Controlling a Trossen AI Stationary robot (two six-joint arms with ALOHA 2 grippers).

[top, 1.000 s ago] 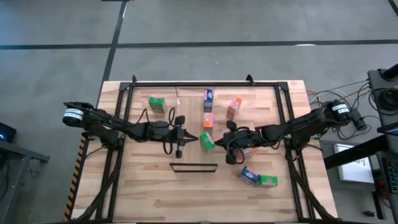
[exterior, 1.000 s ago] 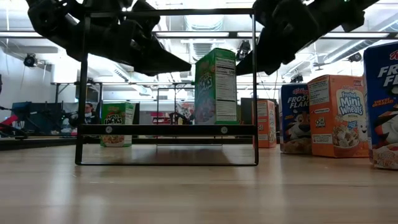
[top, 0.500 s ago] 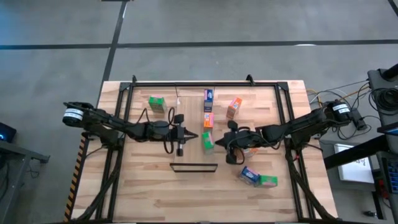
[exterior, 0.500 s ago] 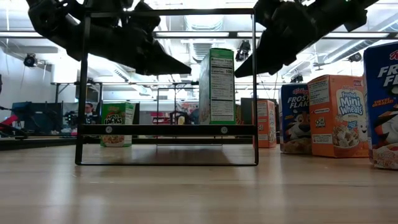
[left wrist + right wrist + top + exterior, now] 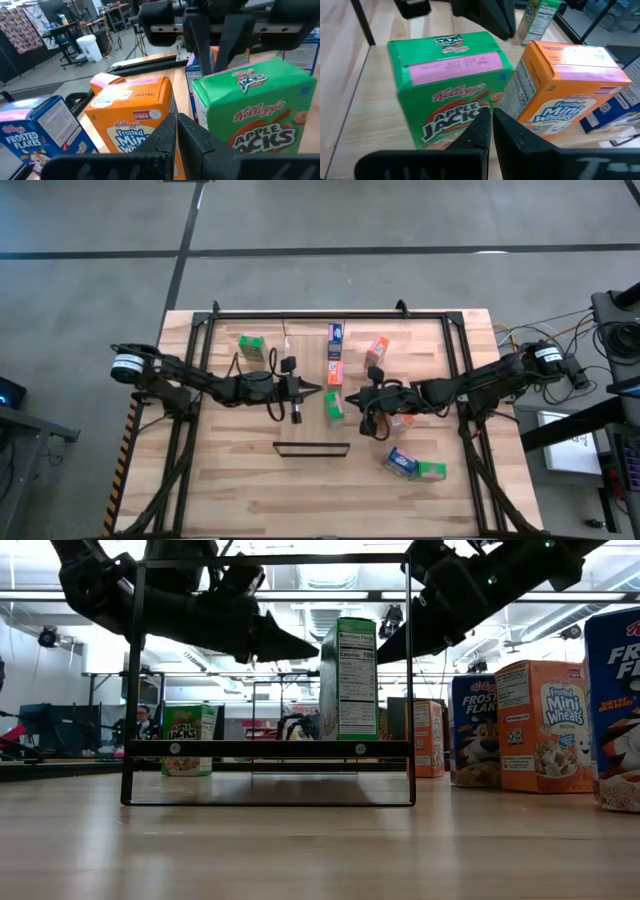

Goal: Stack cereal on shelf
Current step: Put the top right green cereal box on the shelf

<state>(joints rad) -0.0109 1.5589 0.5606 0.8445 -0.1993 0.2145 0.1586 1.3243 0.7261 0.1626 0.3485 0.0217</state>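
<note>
An upright green cereal box stands on the shelf between my two grippers. My left gripper is shut; its tip is at the box's upper left edge and points into the gap between this box and an orange box. My right gripper is shut too, its tip close in front of the box's printed broad face. The shelf is a narrow dark-framed stand. My left gripper comes nearly level from the table's left, with its shut tip beside the green box's upper edge; I cannot tell whether it touches. My right gripper slants down from the table's right, its shut tip at the box's broad face; whether it touches cannot be told.
Behind the green box stand an orange box and a blue one. Another orange box and a green box stand farther back. A blue and a green box lie near the front right. A black rail borders the table.
The green box has turned about on its base, staying upright, and now shows its narrow side to the low view. My left gripper has shifted a little toward the far edge and tipped its nose downward. My right gripper has also shifted a little toward the far edge.
</note>
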